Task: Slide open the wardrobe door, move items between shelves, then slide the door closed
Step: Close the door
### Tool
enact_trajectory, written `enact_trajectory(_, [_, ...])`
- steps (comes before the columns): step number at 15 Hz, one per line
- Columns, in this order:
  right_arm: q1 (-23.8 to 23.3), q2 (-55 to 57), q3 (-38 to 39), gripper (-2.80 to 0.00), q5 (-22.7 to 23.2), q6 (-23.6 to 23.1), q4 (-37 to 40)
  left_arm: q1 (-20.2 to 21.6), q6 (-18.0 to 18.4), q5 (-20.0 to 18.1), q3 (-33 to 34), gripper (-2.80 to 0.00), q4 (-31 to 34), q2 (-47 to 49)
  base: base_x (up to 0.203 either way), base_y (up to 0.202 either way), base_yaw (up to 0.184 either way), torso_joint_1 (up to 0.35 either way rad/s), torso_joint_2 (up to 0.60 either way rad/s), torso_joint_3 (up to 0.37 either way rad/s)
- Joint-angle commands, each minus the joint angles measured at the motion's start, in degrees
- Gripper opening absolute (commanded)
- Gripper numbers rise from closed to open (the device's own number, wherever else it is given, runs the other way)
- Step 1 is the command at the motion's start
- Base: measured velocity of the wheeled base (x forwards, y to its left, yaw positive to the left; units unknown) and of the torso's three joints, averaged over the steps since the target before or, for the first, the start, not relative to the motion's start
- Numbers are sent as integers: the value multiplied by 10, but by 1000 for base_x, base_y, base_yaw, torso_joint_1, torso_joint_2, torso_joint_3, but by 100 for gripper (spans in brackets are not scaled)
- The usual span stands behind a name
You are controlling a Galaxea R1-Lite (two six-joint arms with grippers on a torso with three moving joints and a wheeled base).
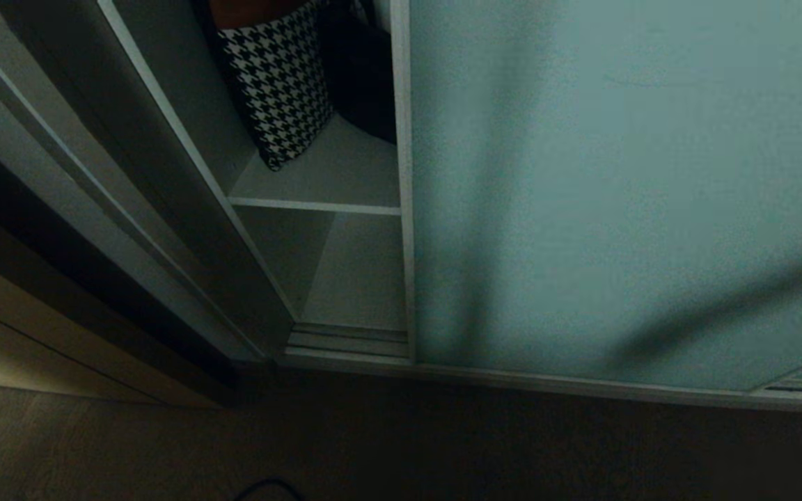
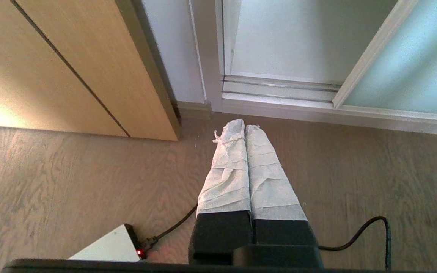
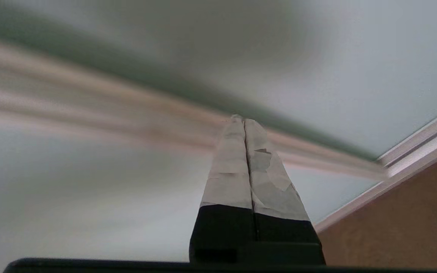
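The sliding wardrobe door [image 1: 617, 195], a pale teal frosted panel with a thin metal frame, covers most of the wardrobe and leaves a narrow gap at its left. Through the gap I see an upper shelf [image 1: 331, 177] and a lower board [image 1: 363, 278]. A dark item [image 1: 363, 76] sits on the upper shelf, half hidden by the door frame. My right gripper [image 3: 244, 120] is shut and empty, its tips close to a blurred rail on the door [image 3: 355, 57]. My left gripper [image 2: 245, 127] is shut and empty, hanging over the floor before the wardrobe. Neither arm shows in the head view.
A black-and-white houndstooth bag [image 1: 279, 83] leans on the upper shelf. A wooden cabinet panel [image 2: 51, 68] stands left of the wardrobe. The bottom track [image 2: 279, 87] runs along the wooden floor. A black cable [image 2: 374, 227] and a white box with a red light [image 2: 108, 248] lie near the left gripper.
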Motion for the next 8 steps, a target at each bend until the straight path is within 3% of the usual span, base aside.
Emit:
enact_trajectory(1, [9, 9, -3, -280, -15, 2, -2, 0, 0, 0, 0, -280, 0, 0, 0, 0, 0, 0, 0, 0])
enact_trajectory(8, [35, 24, -5, -280, -16, 1, -3, 0, 0, 0, 0, -280, 0, 0, 0, 0, 0, 0, 0, 0])
